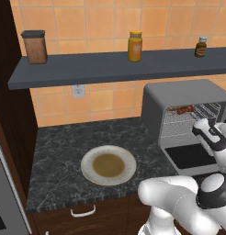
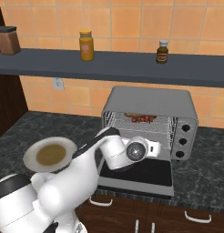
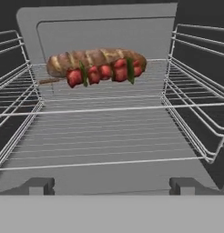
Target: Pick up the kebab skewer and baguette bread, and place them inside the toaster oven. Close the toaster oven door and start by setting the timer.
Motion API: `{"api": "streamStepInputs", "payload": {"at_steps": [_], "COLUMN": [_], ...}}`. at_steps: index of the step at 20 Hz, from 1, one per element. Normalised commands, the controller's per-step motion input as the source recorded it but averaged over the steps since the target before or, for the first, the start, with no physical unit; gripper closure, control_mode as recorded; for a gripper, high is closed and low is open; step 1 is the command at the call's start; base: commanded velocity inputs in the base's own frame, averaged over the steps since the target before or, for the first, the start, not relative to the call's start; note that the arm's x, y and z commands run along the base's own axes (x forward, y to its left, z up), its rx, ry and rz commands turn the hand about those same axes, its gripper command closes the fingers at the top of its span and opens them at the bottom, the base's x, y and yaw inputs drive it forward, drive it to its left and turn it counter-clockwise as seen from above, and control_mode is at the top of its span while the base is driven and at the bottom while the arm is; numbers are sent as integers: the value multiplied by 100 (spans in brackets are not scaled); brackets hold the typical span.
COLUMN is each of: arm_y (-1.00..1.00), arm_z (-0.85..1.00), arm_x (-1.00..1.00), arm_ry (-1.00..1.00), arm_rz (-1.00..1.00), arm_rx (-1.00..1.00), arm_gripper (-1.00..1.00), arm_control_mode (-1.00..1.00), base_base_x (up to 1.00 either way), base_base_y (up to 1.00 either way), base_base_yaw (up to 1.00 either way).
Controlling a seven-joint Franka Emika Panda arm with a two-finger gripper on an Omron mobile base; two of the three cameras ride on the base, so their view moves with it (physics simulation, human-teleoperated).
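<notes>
While jaws gape, end effector (image 3: 112, 185) faces toaster oven (image 2: 150, 101).

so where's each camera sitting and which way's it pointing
Left base view: behind the arm's left, facing the counter, plate and toaster oven; arm at lower right.
Right base view: behind its right, facing the open oven front on; arm at lower left.
Hand view: on the hand, looking into the oven; open fingers at the bottom.
All share the kebab skewer on the rack; baguette bread behind it.
</notes>
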Motion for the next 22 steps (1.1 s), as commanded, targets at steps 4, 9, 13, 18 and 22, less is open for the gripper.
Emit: {"api": "streamStepInputs", "payload": {"at_steps": [4,9,13,18,22], "arm_y": [-43,-21,-4,-3,-4], "arm_z": [8,-4,-4,-11,-29], "arm_x": [-100,-74,-40,-35,-31], "arm_ry": [0,0,0,0,0], "arm_rz": [0,0,0,0,0], "arm_rx": [0,0,0,0,0], "arm_gripper": [-100,-100,-100,-100,-100], "arm_control_mode": [-100,-100,-100,-100,-100], "base_base_x": [0,0,0,0,0], "base_base_y": [0,0,0,0,0], "base_base_yaw": [0,0,0,0,0]}}
